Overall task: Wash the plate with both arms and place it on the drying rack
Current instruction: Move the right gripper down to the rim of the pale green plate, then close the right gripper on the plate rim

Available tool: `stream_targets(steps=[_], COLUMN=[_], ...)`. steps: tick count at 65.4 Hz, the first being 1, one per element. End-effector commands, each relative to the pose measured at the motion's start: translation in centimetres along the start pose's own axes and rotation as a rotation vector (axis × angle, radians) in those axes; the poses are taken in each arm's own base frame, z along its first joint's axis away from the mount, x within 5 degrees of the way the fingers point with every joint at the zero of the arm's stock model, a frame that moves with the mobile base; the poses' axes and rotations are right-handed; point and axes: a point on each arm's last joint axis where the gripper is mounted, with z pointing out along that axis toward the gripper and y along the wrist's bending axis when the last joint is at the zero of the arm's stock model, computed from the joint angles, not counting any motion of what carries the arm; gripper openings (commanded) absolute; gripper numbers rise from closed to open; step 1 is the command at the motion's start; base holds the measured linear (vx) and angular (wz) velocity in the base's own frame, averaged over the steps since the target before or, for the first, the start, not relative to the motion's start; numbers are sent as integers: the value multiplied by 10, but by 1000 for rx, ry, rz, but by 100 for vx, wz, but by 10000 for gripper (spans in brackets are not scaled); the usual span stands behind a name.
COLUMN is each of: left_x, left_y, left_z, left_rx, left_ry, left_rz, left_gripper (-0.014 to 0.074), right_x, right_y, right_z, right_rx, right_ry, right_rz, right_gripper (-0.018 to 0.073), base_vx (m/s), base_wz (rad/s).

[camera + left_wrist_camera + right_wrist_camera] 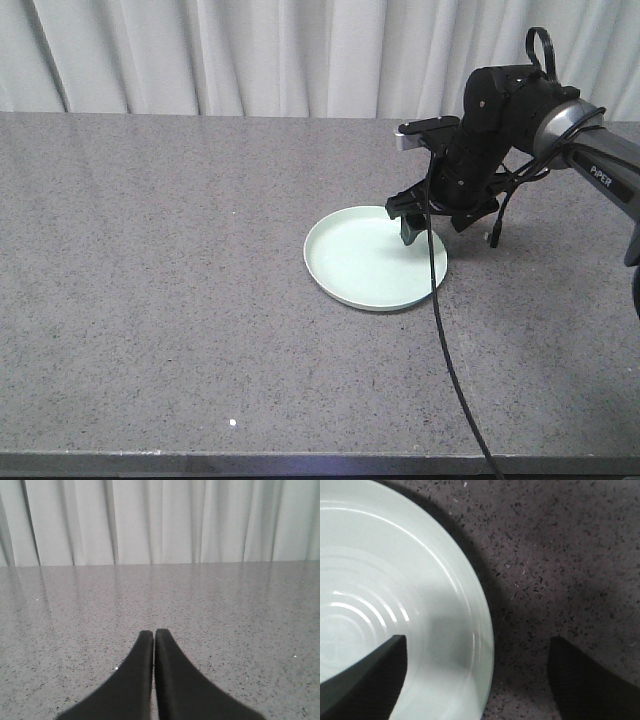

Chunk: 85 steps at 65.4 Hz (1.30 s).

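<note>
Plate [370, 262]: mint green, glossy, seen laid flat on grey speckled counter [150, 250], right of centre.
R gripper [479, 645]: fingers spread apart, plate rim straddled; one finger seen over plate face, other over bare counter. Contact w/ plate couldn't be told.
L gripper [154, 635]: fingers pressed together, held low over counter.
Backdrop: white curtain [200, 50].

Lab-like bench: grey speckled countertop [150, 300], white curtains [250, 55].
</note>
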Motion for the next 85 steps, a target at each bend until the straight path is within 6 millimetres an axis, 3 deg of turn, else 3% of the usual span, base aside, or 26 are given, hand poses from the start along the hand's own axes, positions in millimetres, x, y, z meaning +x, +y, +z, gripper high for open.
stream_targets(steps=[1, 38, 50, 66, 85], left_x=[0, 0, 0, 0, 0], left_y=[-1, -1, -1, -1, -1], left_z=[0, 0, 0, 0, 0], left_rx=[14, 14, 14, 14, 14], left_ry=[-65, -65, -65, -65, -65], left_rz=[-17, -17, -17, -17, -17], left_gripper=[-6, -6, -6, -6, -6], right_x=[-6, -6, -5, -3, -2], right_y=[-1, -3, -3, -3, -4], right_z=[-36, -19, -19, -19, -29], right_rx=[24, 28, 26, 22, 25], right_ry=[-110, -71, -62, -33, -48], right_rz=[-2, 5, 5, 3, -10], right_gripper=[543, 525, 362, -13, -9], base_vx=[0, 0, 0, 0, 0], base_wz=[0, 0, 0, 0, 0])
